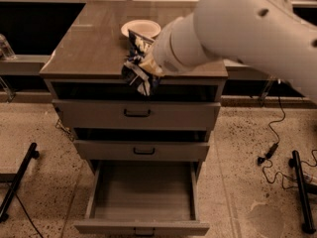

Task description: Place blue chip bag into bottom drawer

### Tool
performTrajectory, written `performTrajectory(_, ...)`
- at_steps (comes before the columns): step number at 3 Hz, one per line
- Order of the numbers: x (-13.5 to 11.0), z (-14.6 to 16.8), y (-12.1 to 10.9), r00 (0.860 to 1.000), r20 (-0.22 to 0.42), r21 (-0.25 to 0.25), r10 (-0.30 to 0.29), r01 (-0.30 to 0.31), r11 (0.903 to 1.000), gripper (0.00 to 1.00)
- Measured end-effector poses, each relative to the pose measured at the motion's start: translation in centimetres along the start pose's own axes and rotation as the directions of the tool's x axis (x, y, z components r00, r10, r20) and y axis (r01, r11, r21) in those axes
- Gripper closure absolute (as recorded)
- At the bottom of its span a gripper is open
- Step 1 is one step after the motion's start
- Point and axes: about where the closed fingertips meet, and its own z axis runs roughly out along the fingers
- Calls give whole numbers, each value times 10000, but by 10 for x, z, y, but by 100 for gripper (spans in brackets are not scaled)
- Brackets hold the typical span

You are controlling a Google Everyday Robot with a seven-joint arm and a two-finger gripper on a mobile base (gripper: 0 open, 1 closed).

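- The hand [147, 67] on the white arm is closed on the crumpled dark blue foil chip bag with white patches [137, 74]. The bag hangs in the air at the front edge of the brown bench [89, 48], near the round white bowl [141, 29].
- The wide, shallow grey bottom drawer [141, 227] stands pulled out directly below.
- Bring the bag forward first, so that it clears the two grey upper drawers [136, 114].
- Then lower it straight over the middle of the drawer floor.
- Let go low: light foil could catch on the front wall or tumble out.
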Motion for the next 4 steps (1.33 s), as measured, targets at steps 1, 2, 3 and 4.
performTrajectory(1,-7,-8,50,9952,935,-57,-287,293,9996,100)
performTrajectory(2,-12,-24,64,9918,1220,-48,-376,385,9992,100)
performTrajectory(3,34,2,74,9997,132,-1012,-182,194,9947,100)
performTrajectory(4,79,37,106,9949,-798,-2407,-624,415,9697,100)
